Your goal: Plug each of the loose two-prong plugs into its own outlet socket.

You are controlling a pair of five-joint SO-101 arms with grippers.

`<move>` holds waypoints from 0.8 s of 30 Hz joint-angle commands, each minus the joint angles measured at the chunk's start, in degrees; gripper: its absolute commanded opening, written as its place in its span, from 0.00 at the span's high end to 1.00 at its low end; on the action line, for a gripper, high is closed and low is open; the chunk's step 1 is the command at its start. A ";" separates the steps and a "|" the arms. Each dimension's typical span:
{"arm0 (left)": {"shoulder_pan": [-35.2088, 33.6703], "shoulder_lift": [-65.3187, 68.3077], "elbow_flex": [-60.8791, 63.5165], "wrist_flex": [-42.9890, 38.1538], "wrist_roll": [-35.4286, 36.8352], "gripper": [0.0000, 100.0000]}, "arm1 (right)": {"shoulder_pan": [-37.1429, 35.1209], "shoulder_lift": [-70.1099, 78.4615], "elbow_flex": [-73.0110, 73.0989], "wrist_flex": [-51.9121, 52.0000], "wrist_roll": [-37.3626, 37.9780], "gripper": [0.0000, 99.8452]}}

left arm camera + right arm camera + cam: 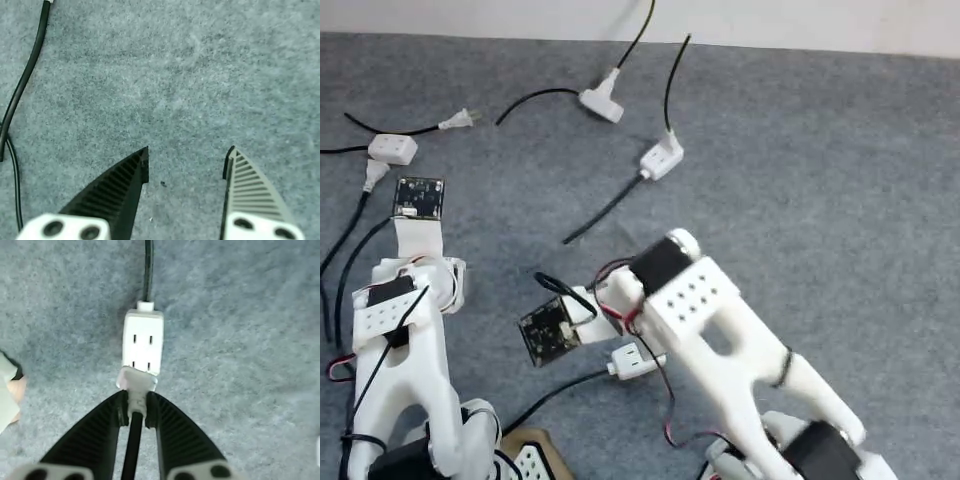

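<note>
Left arm (pixel 395 350) and right arm (pixel 720 320): white shells with perforated plates, black motors (pixel 660 262), red and black wires (pixel 666 400). Each wrist carries 1 black circuit board (pixel 418 197). The left gripper (pixel 185 155) has 1 black ribbed finger (pixel 115 190) and 1 pale ribbed finger (pixel 250 185). The right gripper (pixel 135 397) has 2 black ribbed fingers (pixel 95 435).

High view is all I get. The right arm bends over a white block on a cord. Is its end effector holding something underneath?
Observer: Yes. The right end effector is shut on a white plug.
Operator: Is that plug in the block?
Observer: It is at one end of the outlet block. The prongs are hidden, so I cannot tell how deep it sits, or whether it is in at all.
Operator: And the other arm?
Observer: The left end effector is open above the carpet, holding nothing.
</note>
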 commanded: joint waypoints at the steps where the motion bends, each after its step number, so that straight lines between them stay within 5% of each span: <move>1: 0.04 -1.98 -0.48 -0.70 -0.26 0.74 | -3.30 -6.73 2.15 -1.19 -2.81 0.99; 15: -0.22 -1.89 -0.40 -0.70 -0.44 0.74 | -8.48 -7.96 8.75 -8.57 -6.15 0.99; 24: -0.31 -1.89 -0.13 -0.62 -0.44 0.74 | -9.01 -8.04 11.12 -8.13 -1.23 0.99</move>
